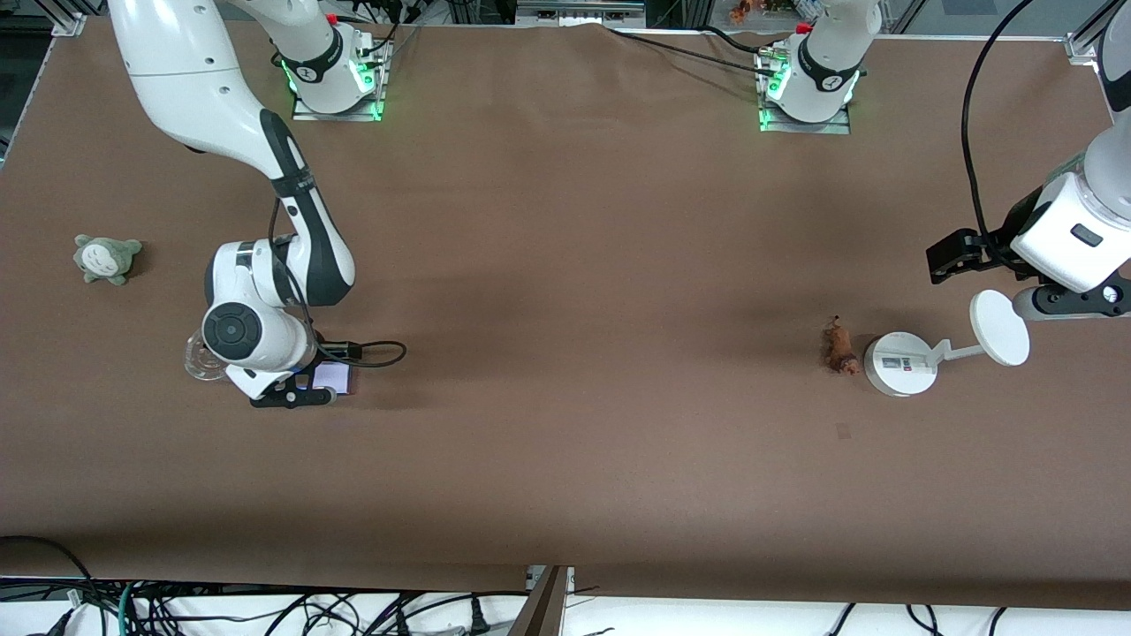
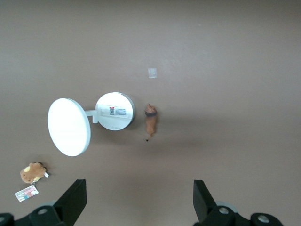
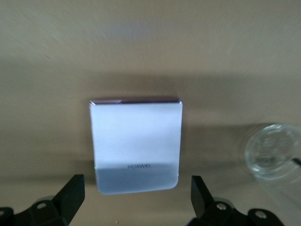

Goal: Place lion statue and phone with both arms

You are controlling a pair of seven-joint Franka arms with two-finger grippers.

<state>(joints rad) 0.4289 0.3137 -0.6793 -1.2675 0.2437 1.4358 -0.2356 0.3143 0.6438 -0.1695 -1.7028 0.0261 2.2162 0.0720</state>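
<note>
A: Where's the right gripper (image 1: 296, 389)?
B: Low at the table, arm bent down from its base, fingers (image 3: 70, 195) spread wide.
A: And the left gripper (image 2: 139, 200)?
B: Raised near the table's end, fingers (image 2: 75, 197) parted, holding nothing.

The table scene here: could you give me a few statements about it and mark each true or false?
1. The right gripper is low over the phone, jaws spread open. True.
2. The lion statue is held by the left gripper. False: it lies on the table beside the white stand, and that gripper is open and holds nothing.
3. A clear glass stands beside the phone. True.
4. The grey-green plush sits on top of the phone. False: it lies apart, at the right arm's end of the table.
5. The phone stands upright on its edge. False: it lies flat.
</note>
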